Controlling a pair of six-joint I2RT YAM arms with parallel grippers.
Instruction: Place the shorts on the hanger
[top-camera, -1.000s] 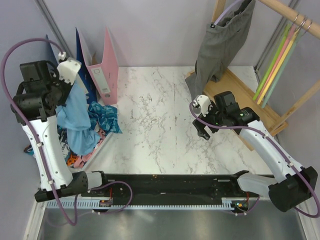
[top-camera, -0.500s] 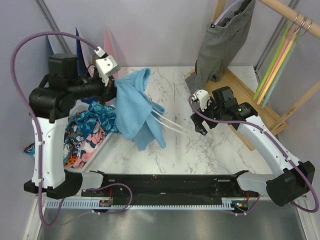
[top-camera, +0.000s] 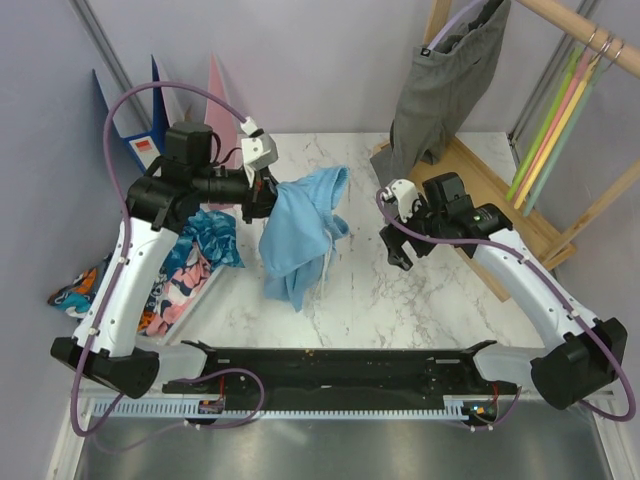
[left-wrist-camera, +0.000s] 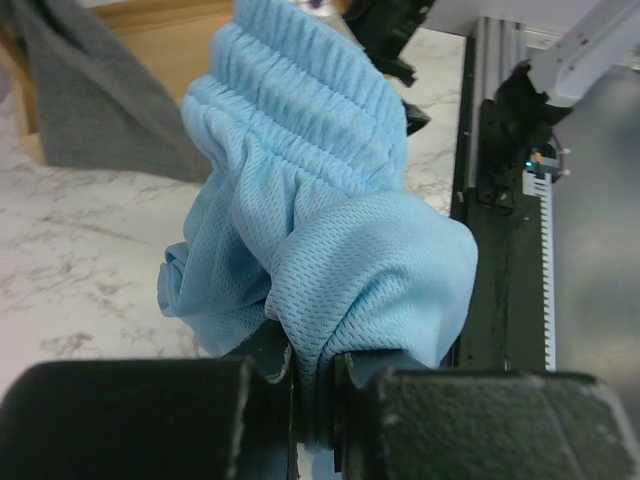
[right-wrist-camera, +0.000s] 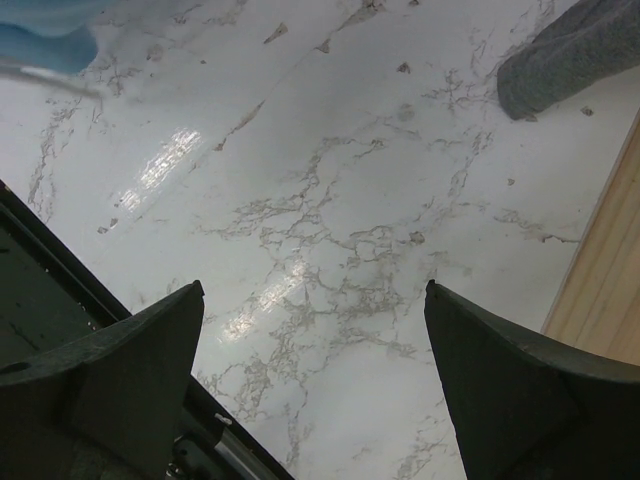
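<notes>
Your left gripper (top-camera: 268, 190) is clamped on the shorts (top-camera: 300, 225), which hang bunched above the middle of the table (top-camera: 300, 170). Your right gripper (top-camera: 395, 250) has its jaws spread wide and holds nothing, over the table's right half. Several hangers hang on the rail (top-camera: 585, 25) past the table's far right corner.

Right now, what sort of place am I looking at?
Likely a test bench staged for laundry, not a home: a marble-look table, a wooden rail with hangers, and a heap of clothes.
</notes>
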